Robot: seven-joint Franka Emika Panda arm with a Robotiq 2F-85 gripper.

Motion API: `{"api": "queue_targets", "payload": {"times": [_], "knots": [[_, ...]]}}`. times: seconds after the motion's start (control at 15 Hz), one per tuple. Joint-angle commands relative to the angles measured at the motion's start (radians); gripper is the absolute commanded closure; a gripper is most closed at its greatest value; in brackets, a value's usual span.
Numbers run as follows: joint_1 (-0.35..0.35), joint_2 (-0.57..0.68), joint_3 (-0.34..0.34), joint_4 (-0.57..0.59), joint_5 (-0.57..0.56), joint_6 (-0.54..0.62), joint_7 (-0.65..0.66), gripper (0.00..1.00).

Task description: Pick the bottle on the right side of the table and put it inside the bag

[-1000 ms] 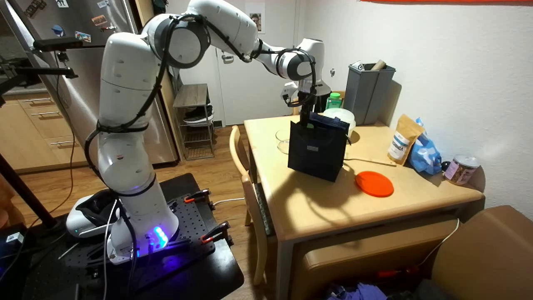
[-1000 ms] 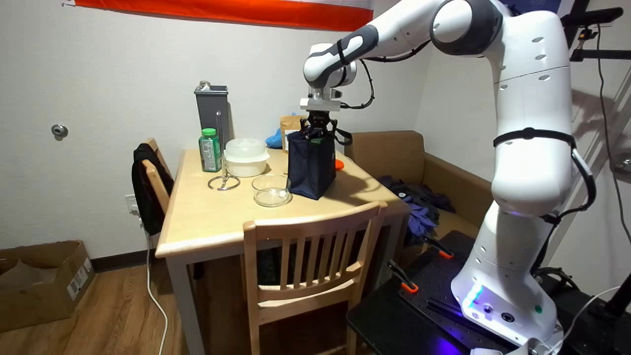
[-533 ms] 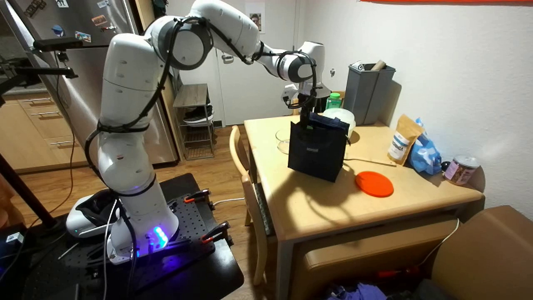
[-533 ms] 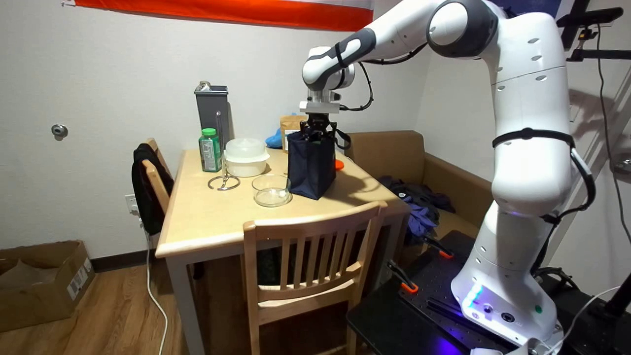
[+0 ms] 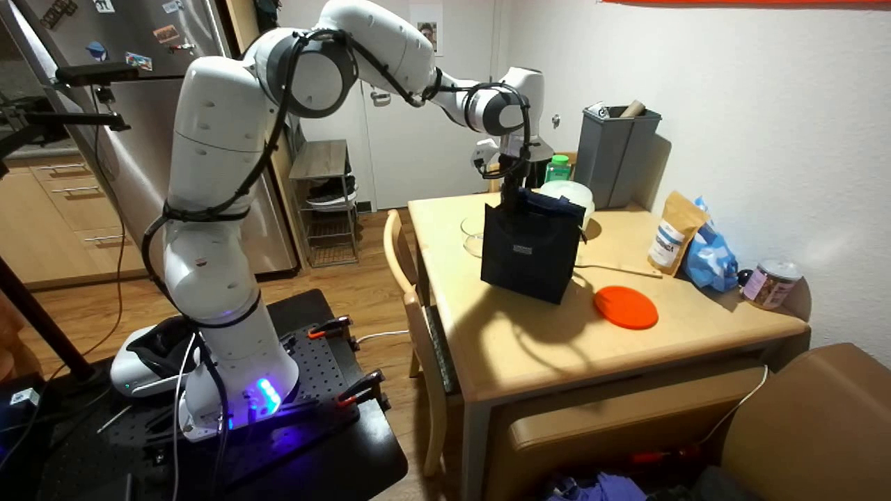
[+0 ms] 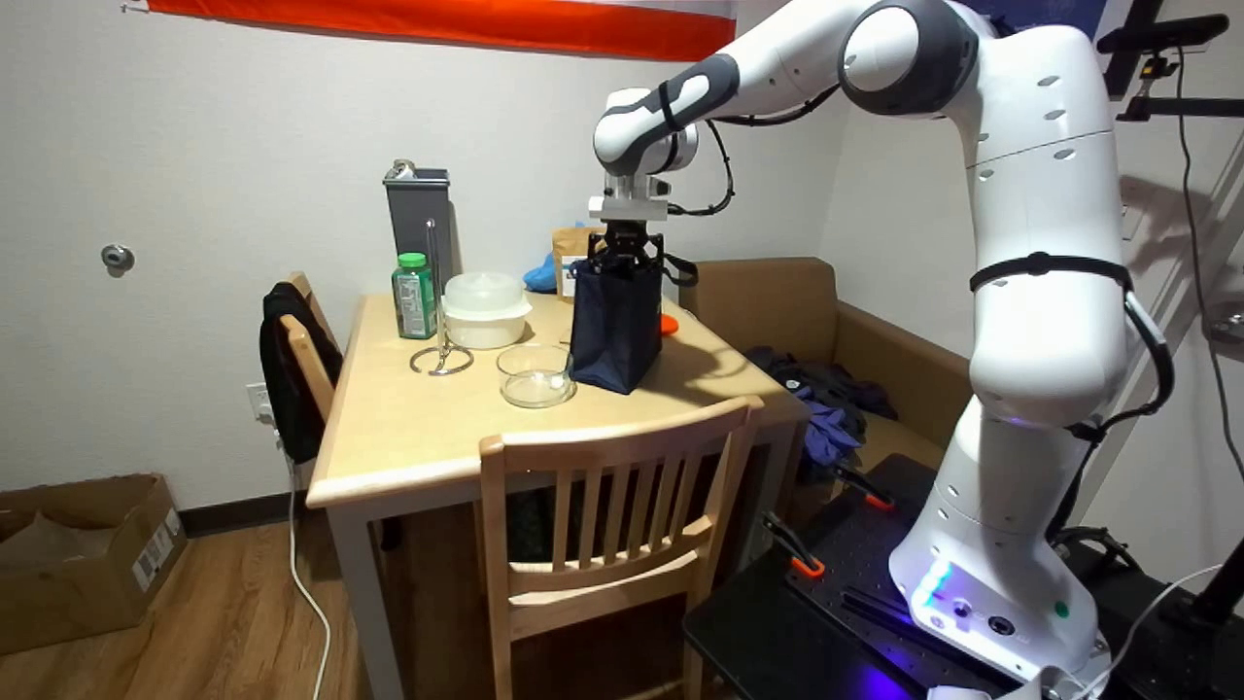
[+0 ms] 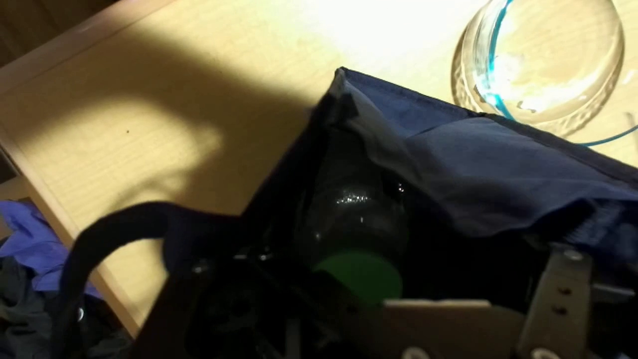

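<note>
1 bottle (image 7: 355,227), probably light and slick, sits mid-frame in the bag (image 7: 478,174), best held by its cap (image 7: 361,274), my spread-wide gripper (image 6: 627,259) seemingly empty.

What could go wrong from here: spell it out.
On lifting, the fingers might snag the handle that loops beside them, dragging the bag. A dragged or tipped bag could knock the bowl beside it. It's too dark to tell whether the fingers touch the bottle inside; if so, rising could shift or tilt it.
</note>
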Motion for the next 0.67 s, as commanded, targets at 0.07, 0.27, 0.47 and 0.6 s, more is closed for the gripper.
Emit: {"api": "queue_targets", "payload": {"times": [0.07, 0.27, 0.47, 0.6], "knots": [[0.015, -0.017, -0.026, 0.040, -0.005, -0.053, -0.006, 0.00], [0.024, -0.066, -0.032, 0.042, -0.023, -0.074, 0.000, 0.00], [0.033, -0.128, -0.030, 0.043, -0.043, -0.104, 0.006, 0.00], [0.041, -0.174, -0.024, 0.041, -0.059, -0.122, 0.010, 0.00]]}}
